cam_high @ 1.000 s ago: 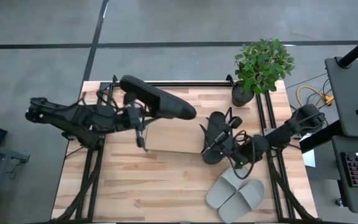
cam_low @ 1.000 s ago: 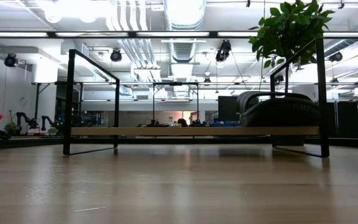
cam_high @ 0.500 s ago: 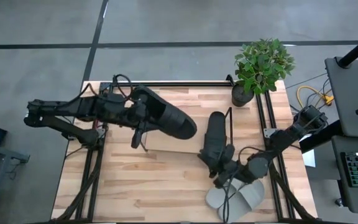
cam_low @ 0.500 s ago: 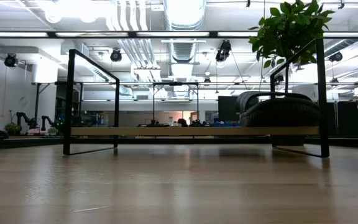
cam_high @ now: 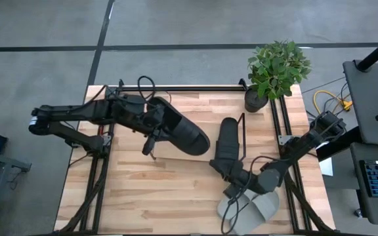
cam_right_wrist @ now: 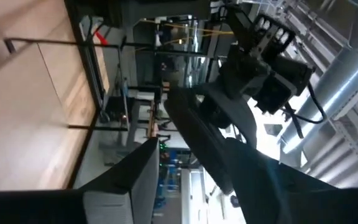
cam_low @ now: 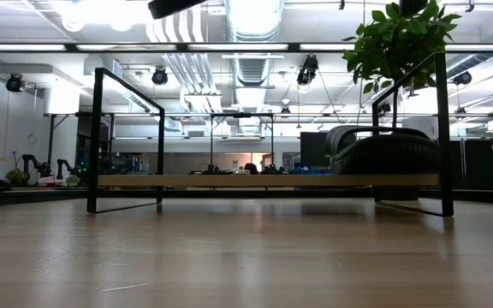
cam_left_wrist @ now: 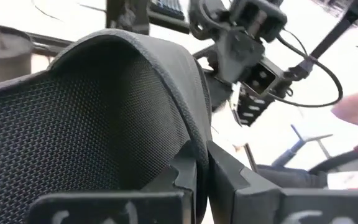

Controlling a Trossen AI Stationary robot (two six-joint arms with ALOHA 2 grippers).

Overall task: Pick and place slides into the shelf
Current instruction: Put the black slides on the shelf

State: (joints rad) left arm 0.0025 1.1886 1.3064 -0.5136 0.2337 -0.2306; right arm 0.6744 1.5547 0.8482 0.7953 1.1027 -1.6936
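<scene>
Left gripper (cam_high: 151, 126) is sitting centre-left of the high view, above the desk (cam_high: 130, 190), clamped tight on a black slide (cam_high: 179, 128); the slide is sticking out to the gripper's right, hanging over the left part of the shelf (cam_high: 182, 149). In the left wrist view the closed fingers (cam_left_wrist: 194, 180) are pinching the slide's mesh strap (cam_left_wrist: 92, 124).

Right gripper (cam_high: 236, 181) is lower right of centre in the high view, fingers looking parted with nothing held, though it is hard to tell for sure. It is just below the second black slide (cam_high: 227, 141), which is resting on the shelf's right end, and just above the light grey pair (cam_high: 251, 204) lying on the desk near the bottom edge.

In the low view that shelved slide (cam_low: 383, 150) is sitting at the right end of the wood board (cam_low: 264, 180).
</scene>
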